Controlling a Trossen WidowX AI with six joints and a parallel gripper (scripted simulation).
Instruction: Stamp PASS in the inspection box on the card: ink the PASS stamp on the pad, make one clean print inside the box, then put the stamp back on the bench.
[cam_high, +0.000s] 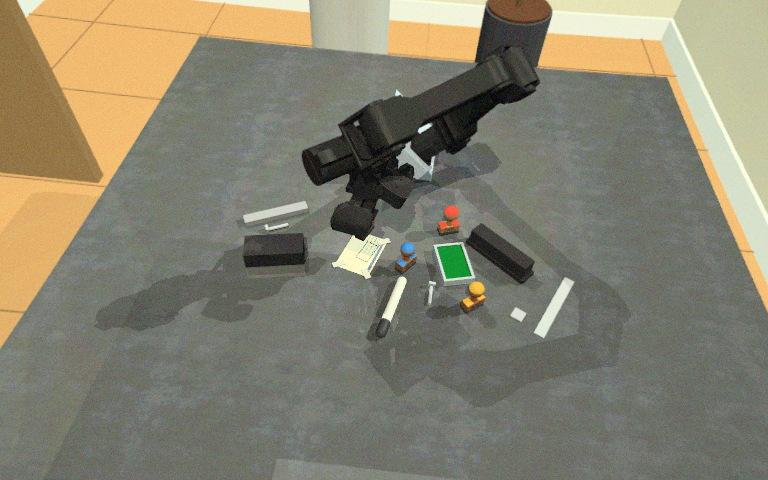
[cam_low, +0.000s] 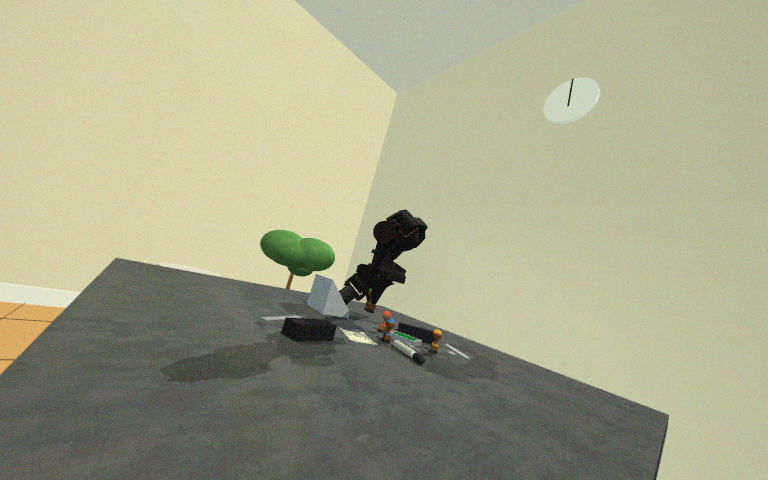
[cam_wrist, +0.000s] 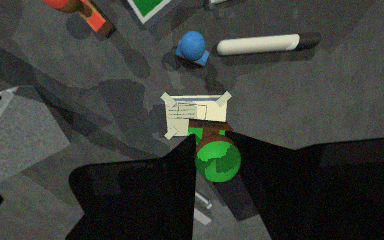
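Note:
My gripper (cam_wrist: 210, 137) (cam_low: 370, 295) is shut on a stamp with a green knob and brown base. This green stamp (cam_wrist: 218, 161) (cam_low: 369, 307) hangs above the bench, and its lettering is hidden. In the wrist view it covers the lower right of the card. The cream card (cam_high: 351, 261) (cam_low: 353, 335) (cam_wrist: 216, 109) is taped down at its corners, with printed lines and a box outline. I can make out no green print on its visible part. The green ink pad (cam_high: 453, 262) (cam_low: 405, 337) (cam_wrist: 146, 5) lies beyond the blue stamp.
A blue stamp (cam_high: 406, 257) (cam_wrist: 192, 46), a red stamp (cam_high: 449, 220) and a yellow stamp (cam_high: 474, 297) stand around the pad. A marker (cam_high: 392, 302) (cam_wrist: 257, 45) lies near the card. Black blocks (cam_high: 274, 250) (cam_high: 500, 252) lie on either side.

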